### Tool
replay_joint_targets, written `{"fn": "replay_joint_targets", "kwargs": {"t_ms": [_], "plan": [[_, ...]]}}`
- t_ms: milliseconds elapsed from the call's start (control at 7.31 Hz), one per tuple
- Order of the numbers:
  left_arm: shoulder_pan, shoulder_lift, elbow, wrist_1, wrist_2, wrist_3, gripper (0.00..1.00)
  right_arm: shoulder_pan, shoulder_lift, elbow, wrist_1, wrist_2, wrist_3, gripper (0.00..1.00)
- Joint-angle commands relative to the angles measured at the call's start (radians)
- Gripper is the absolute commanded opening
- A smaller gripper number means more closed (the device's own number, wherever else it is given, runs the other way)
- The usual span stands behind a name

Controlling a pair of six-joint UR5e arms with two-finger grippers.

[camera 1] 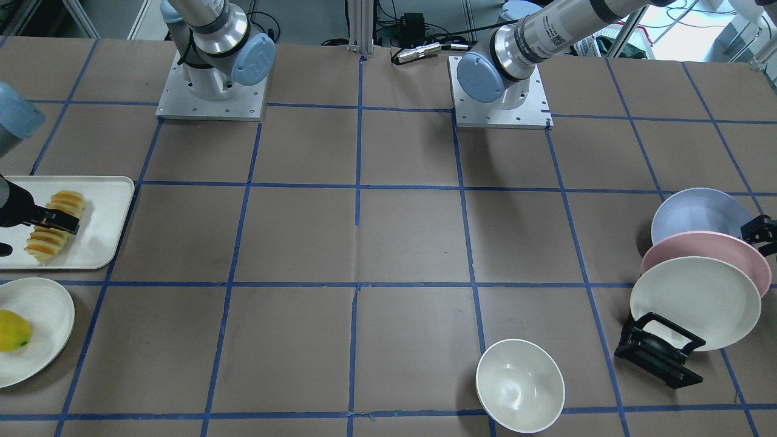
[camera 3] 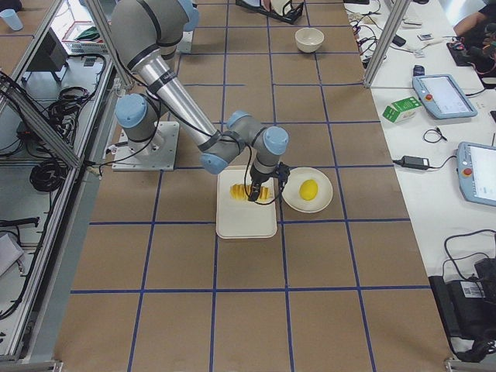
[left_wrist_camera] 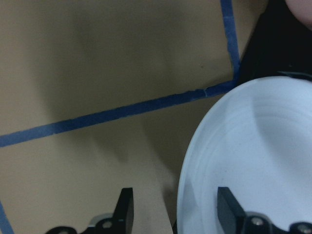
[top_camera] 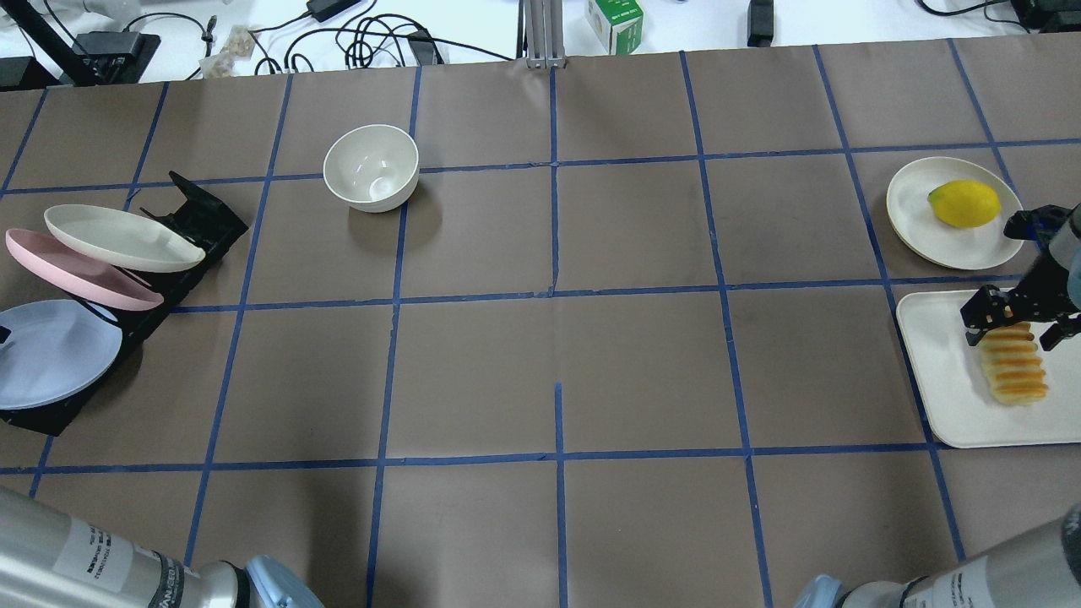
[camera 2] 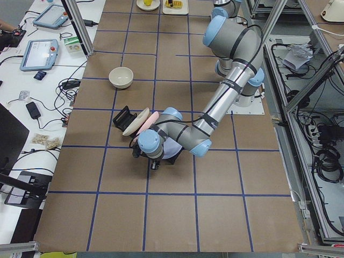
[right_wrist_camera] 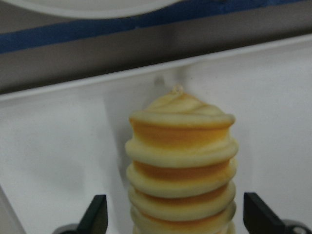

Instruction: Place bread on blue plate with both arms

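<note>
The bread [camera 1: 53,235] is a ridged orange-yellow loaf lying on a white tray [camera 1: 106,209] at the table's right end; it also shows in the overhead view [top_camera: 1013,371] and the right wrist view [right_wrist_camera: 180,161]. My right gripper [camera 1: 57,220] [right_wrist_camera: 175,212] is open, its fingers straddling one end of the loaf with gaps on both sides. The blue plate [camera 1: 698,212] [top_camera: 51,350] leans in a black rack at the left end. My left gripper [left_wrist_camera: 175,207] is open, with the blue plate's [left_wrist_camera: 253,156] rim between its fingers.
A pink plate [camera 1: 728,252] and a cream plate [camera 1: 695,300] lean in the same black rack [camera 1: 658,355]. A white bowl [camera 1: 520,385] stands near the operators' edge. A yellow fruit [camera 1: 12,331] lies on a white plate [camera 1: 51,312] beside the tray.
</note>
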State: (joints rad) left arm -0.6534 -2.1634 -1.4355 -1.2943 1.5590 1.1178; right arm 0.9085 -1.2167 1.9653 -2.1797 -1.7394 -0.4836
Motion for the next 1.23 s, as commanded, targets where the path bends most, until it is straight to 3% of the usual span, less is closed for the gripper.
{"fn": "replay_joint_targets", "kwargs": {"t_ms": [0,137,684,1095], "plan": [[0.001,-0.003,0.004,-0.026,-0.014,-0.009,0.0,-0.008,0.0,0.0,0.001,0.0,0.005,0.31],[0.001,0.0,0.01,-0.026,-0.011,-0.01,0.0,-0.007,-0.007,-0.002,0.008,0.0,0.003,0.0],[0.003,0.028,0.026,-0.071,0.003,-0.01,0.0,0.004,-0.072,-0.052,0.046,0.018,-0.013,0.0],[0.003,0.149,0.015,-0.3,0.019,-0.004,0.0,0.067,-0.084,-0.198,0.208,0.08,-0.012,0.0]]}}
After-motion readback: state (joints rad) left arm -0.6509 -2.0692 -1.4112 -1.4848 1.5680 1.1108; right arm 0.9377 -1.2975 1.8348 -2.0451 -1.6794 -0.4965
